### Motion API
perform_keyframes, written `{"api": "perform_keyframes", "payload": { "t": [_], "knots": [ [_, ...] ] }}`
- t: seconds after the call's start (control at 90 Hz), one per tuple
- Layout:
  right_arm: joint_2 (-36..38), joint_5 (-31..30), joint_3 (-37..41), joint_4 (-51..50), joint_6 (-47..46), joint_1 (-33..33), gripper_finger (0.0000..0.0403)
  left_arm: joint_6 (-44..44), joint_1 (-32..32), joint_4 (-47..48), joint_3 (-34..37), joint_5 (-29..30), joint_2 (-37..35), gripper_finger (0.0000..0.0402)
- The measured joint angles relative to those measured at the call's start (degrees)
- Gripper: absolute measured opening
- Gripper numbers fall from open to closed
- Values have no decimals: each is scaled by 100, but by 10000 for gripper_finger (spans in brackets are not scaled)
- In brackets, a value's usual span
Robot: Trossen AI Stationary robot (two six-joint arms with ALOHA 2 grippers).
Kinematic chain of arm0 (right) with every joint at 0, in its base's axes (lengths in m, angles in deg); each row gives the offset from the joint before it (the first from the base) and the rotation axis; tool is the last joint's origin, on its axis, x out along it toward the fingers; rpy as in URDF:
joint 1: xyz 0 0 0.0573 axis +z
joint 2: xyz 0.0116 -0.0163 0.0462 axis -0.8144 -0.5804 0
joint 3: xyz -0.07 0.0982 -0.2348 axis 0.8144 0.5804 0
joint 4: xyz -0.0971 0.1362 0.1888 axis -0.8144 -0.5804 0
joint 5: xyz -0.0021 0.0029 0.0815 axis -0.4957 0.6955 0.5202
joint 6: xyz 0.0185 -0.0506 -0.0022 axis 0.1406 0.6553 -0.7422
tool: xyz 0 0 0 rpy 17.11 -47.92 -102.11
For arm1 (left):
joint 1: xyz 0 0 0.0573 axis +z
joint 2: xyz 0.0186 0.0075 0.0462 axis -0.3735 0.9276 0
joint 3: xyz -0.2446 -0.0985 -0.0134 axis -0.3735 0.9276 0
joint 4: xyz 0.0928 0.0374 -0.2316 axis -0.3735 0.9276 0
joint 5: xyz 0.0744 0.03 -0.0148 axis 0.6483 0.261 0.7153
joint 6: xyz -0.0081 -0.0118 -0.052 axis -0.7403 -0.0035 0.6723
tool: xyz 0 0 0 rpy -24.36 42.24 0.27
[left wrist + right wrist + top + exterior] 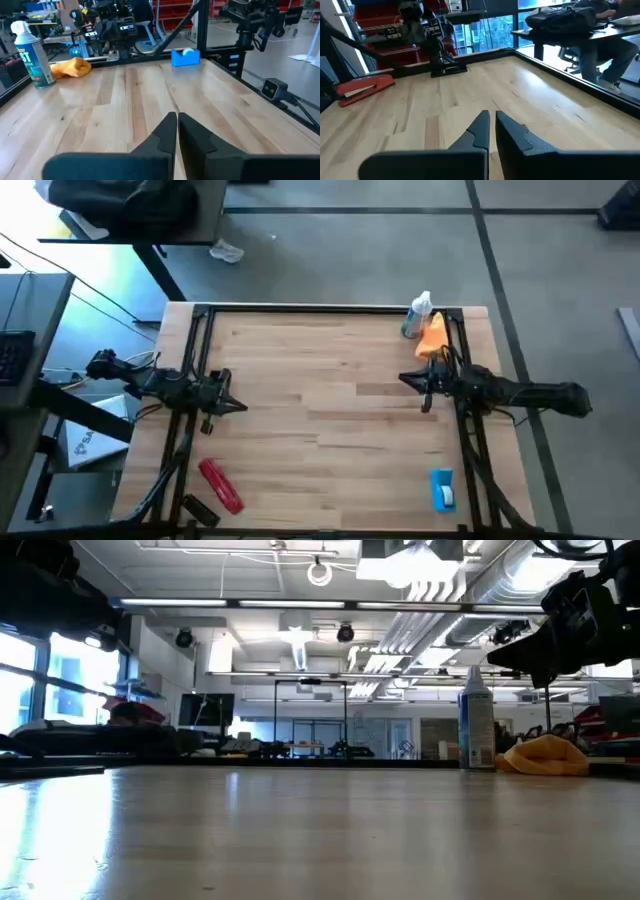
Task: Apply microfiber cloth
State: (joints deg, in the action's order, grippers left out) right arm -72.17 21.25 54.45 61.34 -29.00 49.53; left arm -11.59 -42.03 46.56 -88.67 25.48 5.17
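Still to grasp: cloth waits at the far right corner

My right end effector [418,380] hovers above the table [320,410], just inboard of the right rail, fingers drawn nearly together with only a slit between them. It holds nothing. My left end effector [238,406] sits across the table near the left rail, likewise pinched narrow and empty; it waits.

The microfiber cloth [434,337] lies bunched in the far right corner, touching or just beside the spray can [417,317]. From the low view the cloth [547,755] is a soft heap flat on the wood, the can [476,720] upright at its side.

Notes for doing the pick well, as I judge it:
- Right arm is the near one; use it.
- Spread the fingers wide before descending, since they are too narrow now for a heap of fabric.
- Come down on the cloth's side away from the can, so I don't knock it over.
- Pinch a raised fold, not the flat edge; soft fabric slips from a shallow bite.
- Lift straight up, check that the cloth hangs free.

The red oblong object [221,484] and the blue-and-white item [442,489] lie at the near edge, well apart from all this.
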Motion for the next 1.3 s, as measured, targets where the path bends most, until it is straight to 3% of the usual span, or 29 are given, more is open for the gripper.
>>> {"api": "perform_keyframes", "payload": {
  "t": [1.011, 1.144, 1.3],
  "knots": [
    [2, 0, -2, 0, -2, 0, 0, -4, 1, -16, 0, 4, 0, 0],
    [2, 0, 0, -1, -1, 0, 0, 489, -2, -446, 4, -111, 0, 0],
    [2, 0, -1, -1, -2, 0, 0, 756, -3, -1693, 4, -54, 42, 0]
  ]
}}
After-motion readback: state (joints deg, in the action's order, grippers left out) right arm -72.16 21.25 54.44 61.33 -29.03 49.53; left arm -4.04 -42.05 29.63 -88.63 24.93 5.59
